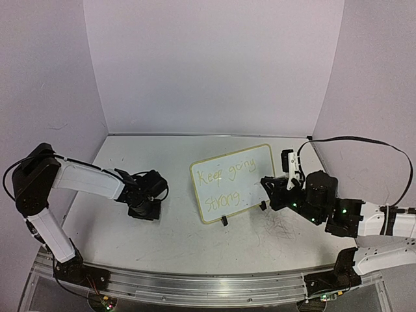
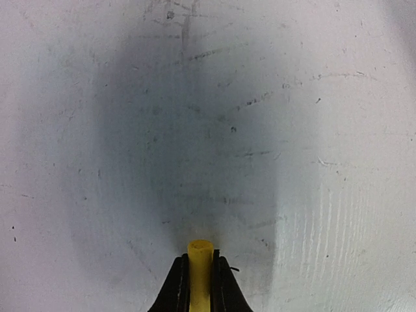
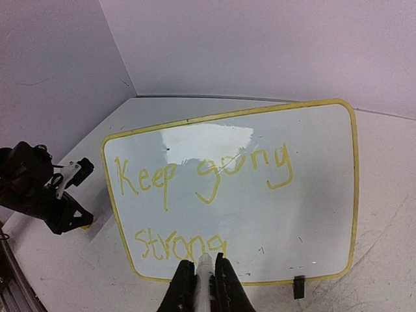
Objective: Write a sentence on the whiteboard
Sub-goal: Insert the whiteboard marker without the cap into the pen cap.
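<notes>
Pale lilac walls (image 1: 214,65) close in a scuffed white table (image 1: 195,250) on three sides. The board (image 1: 242,170) stands right of centre on the table, propped on two black clip feet (image 1: 224,221) and leaning back, its thin yellow-green rim partly hidden by the right claw. The sentence (image 1: 224,185) runs over it in two lines of yellow-green handwriting: "Keep going" above, "strong" below.

The right claw (image 1: 268,186) sits just beside the board's lower right edge. In the right wrist view the claw (image 3: 203,272) is closed on a white pen (image 3: 205,262), which points at the board (image 3: 299,195) just under the end of "strong". Whether the tip touches the surface I cannot tell. The sentence (image 3: 201,175) reads plainly here, and one clip foot (image 3: 298,286) shows at the lower rim.

The left claw (image 1: 145,209) is well apart from the board, to its left, and points down at bare table. In the left wrist view this claw (image 2: 200,272) is clamped on a yellow stub (image 2: 200,250), whose rounded end pokes out past the fingers over the grey-smudged table (image 2: 338,162). Whether the stub touches the table I cannot tell.
</notes>
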Controlling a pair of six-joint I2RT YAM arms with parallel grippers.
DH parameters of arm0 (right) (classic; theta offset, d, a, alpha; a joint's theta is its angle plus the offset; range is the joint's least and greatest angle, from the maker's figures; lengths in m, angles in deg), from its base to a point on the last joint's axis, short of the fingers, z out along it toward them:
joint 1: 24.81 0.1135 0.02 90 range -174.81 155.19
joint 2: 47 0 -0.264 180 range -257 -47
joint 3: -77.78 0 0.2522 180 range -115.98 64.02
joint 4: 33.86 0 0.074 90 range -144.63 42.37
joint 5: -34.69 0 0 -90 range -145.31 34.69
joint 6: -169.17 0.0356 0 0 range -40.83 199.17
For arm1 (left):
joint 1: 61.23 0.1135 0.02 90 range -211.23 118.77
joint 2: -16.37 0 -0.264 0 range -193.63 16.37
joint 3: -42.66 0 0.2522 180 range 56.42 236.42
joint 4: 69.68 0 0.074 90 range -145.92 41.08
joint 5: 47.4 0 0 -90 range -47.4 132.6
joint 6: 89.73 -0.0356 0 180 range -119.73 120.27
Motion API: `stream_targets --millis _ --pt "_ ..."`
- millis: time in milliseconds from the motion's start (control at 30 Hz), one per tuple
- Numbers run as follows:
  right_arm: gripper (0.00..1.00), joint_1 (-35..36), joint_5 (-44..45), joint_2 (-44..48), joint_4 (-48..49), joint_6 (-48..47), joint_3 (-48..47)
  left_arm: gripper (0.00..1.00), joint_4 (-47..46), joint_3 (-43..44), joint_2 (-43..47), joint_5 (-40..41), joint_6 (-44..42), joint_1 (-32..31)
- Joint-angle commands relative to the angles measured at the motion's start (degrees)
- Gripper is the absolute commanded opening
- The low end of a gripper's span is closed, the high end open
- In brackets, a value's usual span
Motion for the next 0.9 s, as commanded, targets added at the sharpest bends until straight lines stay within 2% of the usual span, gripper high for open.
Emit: stream_targets --millis 0,200,367,600,733,867 --pt "0.0 -0.27 1.43 -2.51 0.42 1.19 -2.32 0.0 2.86 -0.45 6.69 1.58 -1.07 -0.2" --pt "0.0 -0.42 2.64 -4.95 -0.74 3.98 -5.52 0.0 2.66 0.11 11.9 2.05 -2.4 -0.13" --pt "0.0 -0.57 -1.33 -7.24 -2.79 5.83 -9.78 0.0 0.91 -1.28 19.91 1.86 -5.12 -0.26" --pt "0.0 -0.71 -6.79 -6.78 -7.93 10.08 -15.8 0.0 -6.41 -4.25 37.08 -6.88 -13.61 -0.75" --pt "0.0 -0.68 -9.19 -5.47 -8.94 11.79 -17.09 0.0 -7.3 -2.47 39.33 -11.98 -18.35 -1.52" --pt "0.0 -0.66 -10.84 -5.06 -9.18 12.25 -17.16 0.0 -10.86 -3.14 41.38 -15.28 -19.44 -3.74"
